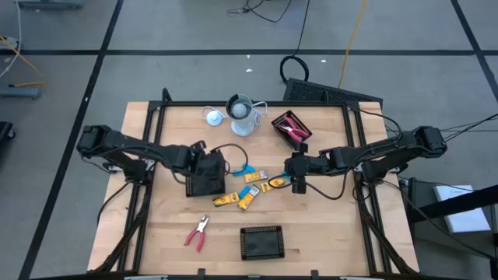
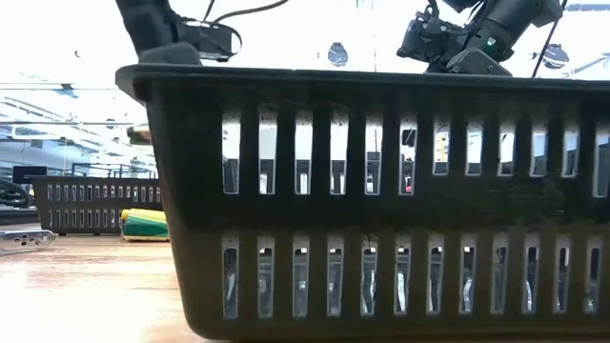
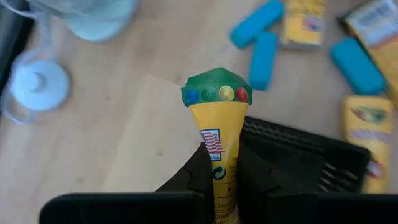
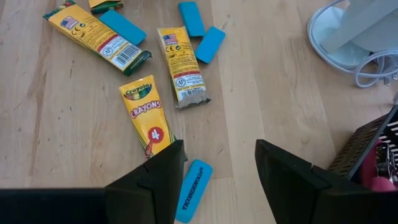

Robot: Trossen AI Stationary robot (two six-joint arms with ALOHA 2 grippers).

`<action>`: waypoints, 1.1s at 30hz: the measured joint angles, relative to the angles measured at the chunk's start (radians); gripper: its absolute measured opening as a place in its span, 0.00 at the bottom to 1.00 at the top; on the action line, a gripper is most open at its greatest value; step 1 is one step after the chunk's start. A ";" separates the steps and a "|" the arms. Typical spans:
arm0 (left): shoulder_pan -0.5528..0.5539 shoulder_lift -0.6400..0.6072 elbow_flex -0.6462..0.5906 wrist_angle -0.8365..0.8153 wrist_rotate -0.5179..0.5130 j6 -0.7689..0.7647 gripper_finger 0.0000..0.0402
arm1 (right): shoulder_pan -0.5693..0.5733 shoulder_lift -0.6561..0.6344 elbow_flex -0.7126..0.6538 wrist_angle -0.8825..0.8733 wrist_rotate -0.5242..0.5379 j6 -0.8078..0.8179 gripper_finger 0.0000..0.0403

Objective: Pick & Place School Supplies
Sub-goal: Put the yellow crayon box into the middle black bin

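Wood tabletop (image 1: pixel 156 233) below, my left end effector (image 3: pixel 219 177) pinches a crayon pack (image 3: pixel 217 124); I should drop it gently into the black tray (image 3: pixel 311 155). Right end effector (image 4: pixel 217 171) hangs spread.

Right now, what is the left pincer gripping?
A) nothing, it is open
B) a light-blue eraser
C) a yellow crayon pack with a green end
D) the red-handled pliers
C: in the left wrist view, the left pincer is shut on a yellow crayon pack with a green end, held above a black tray.
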 joint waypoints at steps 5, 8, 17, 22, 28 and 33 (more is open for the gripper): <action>-0.053 0.000 -0.004 -0.015 0.020 -0.057 0.09 | 0.000 0.000 0.000 -0.001 0.000 0.000 0.47; -0.066 0.000 -0.032 0.012 0.061 -0.072 0.09 | 0.000 0.000 0.000 -0.001 0.000 0.005 0.47; -0.050 0.000 -0.183 0.134 0.129 -0.120 0.09 | 0.008 0.000 0.000 -0.008 -0.001 0.014 0.47; -0.045 0.000 -0.234 0.196 0.154 -0.120 0.09 | 0.008 0.000 0.000 -0.008 -0.001 0.017 0.47; -0.045 0.000 -0.279 0.279 0.192 -0.117 0.13 | 0.008 0.000 0.000 -0.008 -0.001 0.018 0.47; -0.045 0.000 -0.282 0.308 0.177 -0.108 0.37 | 0.008 0.000 0.000 -0.008 -0.001 0.018 0.47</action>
